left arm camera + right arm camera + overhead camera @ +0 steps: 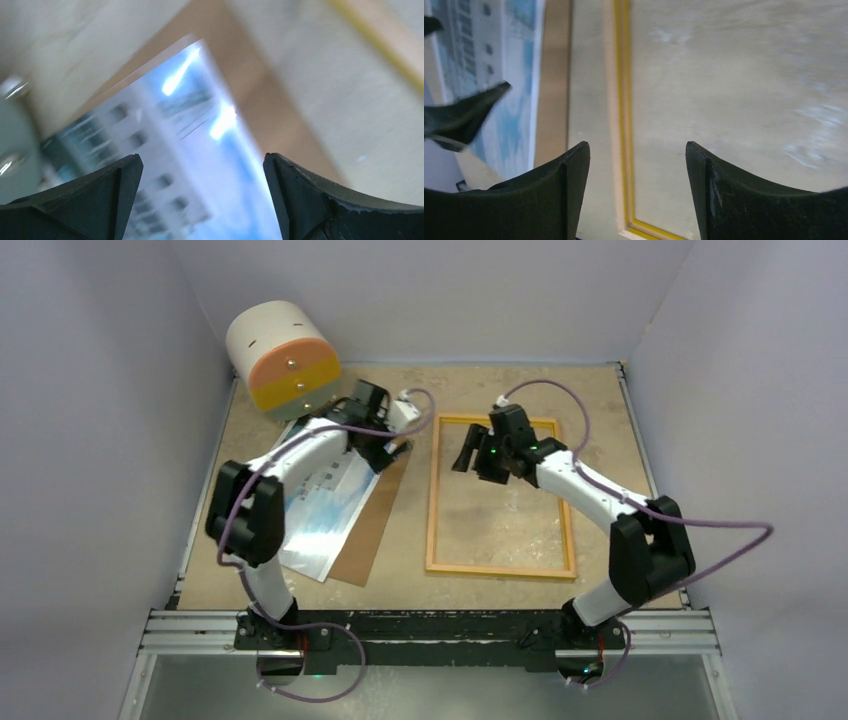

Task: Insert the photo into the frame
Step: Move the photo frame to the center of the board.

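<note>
The photo (318,508), a pale building on blue sky, lies face up at the left on a brown backing board (375,525). Over the photo's far right corner my left gripper (395,448) hovers open, with the print (200,165) showing between its empty fingers (115,185). The yellow frame (433,500) lies flat at centre right, with bare table inside it. My right gripper (468,455) hangs open over the frame's far left part. In the right wrist view the frame's left rail (624,100) runs between the open jaws of that gripper (636,147), which holds nothing.
A pale cylinder with orange and yellow bands (280,355) stands at the back left, close to the left arm's wrist. Grey walls enclose the table on three sides. The left gripper's finger (464,115) shows at the left edge of the right wrist view.
</note>
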Action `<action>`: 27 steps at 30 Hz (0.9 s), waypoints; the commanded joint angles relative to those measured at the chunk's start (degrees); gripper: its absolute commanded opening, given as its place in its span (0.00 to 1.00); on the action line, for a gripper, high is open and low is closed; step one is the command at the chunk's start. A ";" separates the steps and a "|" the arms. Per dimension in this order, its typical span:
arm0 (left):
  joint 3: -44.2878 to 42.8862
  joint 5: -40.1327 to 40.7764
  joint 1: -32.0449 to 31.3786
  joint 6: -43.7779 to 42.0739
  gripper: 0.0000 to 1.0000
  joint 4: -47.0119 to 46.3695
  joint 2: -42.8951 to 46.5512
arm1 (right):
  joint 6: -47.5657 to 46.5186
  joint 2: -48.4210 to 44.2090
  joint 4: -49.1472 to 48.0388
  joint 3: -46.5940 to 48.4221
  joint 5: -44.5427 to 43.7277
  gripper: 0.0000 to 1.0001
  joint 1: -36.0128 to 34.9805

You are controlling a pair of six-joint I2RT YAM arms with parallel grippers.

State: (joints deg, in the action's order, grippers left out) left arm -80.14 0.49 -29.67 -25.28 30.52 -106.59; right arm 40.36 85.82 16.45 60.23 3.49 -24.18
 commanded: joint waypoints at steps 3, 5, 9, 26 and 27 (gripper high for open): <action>2.95 -3.78 17.85 -9.89 1.00 6.86 15.72 | 3.97 10.90 -5.59 10.06 1.00 0.73 -10.79; 4.62 -3.08 24.42 -12.74 1.00 6.57 17.70 | 4.42 14.82 -6.15 13.06 0.96 0.74 -13.51; 8.16 -2.02 37.21 -16.77 1.00 3.53 18.96 | 4.82 20.74 -6.57 17.89 0.56 0.75 -16.99; 25.86 22.06 51.56 -11.42 0.96 -39.76 8.68 | 5.69 26.00 -10.13 14.62 -2.53 0.75 -20.57; 25.44 21.17 51.50 -10.12 0.96 -38.64 7.91 | 5.74 26.02 -10.46 14.07 -2.45 0.75 -20.58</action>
State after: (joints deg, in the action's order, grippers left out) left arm -54.08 19.29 21.74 -40.14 -1.39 -96.86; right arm 45.08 113.21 8.19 76.77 2.26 -44.62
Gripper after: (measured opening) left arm 0.957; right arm 0.754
